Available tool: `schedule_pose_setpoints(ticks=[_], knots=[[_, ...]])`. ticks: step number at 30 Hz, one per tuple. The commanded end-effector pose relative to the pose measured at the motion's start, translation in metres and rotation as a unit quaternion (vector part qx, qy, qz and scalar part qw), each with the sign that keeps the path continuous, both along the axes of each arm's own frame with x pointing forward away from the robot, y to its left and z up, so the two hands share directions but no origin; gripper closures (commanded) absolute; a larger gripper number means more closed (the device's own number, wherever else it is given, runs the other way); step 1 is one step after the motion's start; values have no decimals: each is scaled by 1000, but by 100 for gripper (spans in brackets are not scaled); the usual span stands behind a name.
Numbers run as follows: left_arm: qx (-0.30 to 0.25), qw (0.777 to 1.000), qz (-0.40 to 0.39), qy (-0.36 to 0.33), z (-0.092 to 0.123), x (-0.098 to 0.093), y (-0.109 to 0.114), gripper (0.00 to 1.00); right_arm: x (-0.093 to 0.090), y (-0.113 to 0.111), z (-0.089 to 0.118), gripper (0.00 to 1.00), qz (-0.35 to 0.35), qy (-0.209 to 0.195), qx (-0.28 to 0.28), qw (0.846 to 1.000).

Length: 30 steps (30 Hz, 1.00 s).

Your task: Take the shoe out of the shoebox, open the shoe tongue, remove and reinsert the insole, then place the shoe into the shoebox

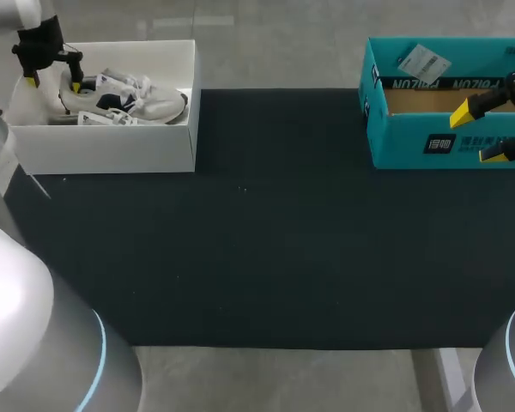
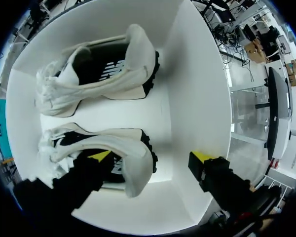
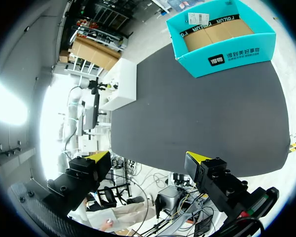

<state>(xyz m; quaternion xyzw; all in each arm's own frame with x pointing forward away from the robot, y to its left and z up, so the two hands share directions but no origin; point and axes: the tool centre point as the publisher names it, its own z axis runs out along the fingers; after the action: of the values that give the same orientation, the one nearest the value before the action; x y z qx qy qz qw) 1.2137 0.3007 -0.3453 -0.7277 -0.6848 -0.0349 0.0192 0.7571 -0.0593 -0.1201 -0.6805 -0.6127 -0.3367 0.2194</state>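
step in hand, by my reading: the first one, getting a shoe out; nothing is lifted yet. far left: white rectangular cardboard shoebox (image 1: 112, 146), lidless, at the mat's left rear corner. left gripper (image 1: 51, 82) is down inside it at the heel end, fingers spread and not clamped. in the left wrist view one yellow tip sits in the collar opening of the nearer white fabric sneaker with dark lining (image 2: 133, 148); the other tip stands apart behind the heel, toward the box's end wall. second matching white sneaker (image 2: 138, 59) lies just beside the first, parallel, heels the same way, untouched. next move calls for closing across that heel collar with the inner finger inside the shoe, then a straight lift clear of the box walls without dragging the neighbour along. middle: black rectangular mat (image 1: 257, 249), the likely spot for the tongue and insole work. right: teal open cardboard box (image 1: 412, 142) with a brown card floor and a white paper label (image 1: 423, 62) at its back rim. right gripper (image 1: 481, 131) hangs over that box's right end, fingers wide, nothing between them. count: shoes 2, boxes 2 (1 white, 1 teal), labels 1, mats 1, grippers 2, both unloaded.
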Motion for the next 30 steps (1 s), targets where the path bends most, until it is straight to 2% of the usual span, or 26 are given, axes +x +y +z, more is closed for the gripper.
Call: schedule_pose_setpoints(ticks=[1,9,11,20,24,30], knots=[[-5,1000,-7,8,40,-24,3,0,1,1,0,0,0,1,-1,1000],[-12,1000,-17,7,51,-66,1,0,1,1,0,0,0,1,-1,1000],[-2,1000,-24,-2,50,-76,1,0,1,1,0,0,0,1,-1,1000],[-23,998,-51,-41,41,-116,4,0,1,1,0,0,0,1,-1,1000],[-21,997,-48,-57,37,-128,5,0,1,1,0,0,0,1,-1,1000],[-5,996,-39,-83,34,-134,0,0,1,1,0,0,0,1,-1,1000]])
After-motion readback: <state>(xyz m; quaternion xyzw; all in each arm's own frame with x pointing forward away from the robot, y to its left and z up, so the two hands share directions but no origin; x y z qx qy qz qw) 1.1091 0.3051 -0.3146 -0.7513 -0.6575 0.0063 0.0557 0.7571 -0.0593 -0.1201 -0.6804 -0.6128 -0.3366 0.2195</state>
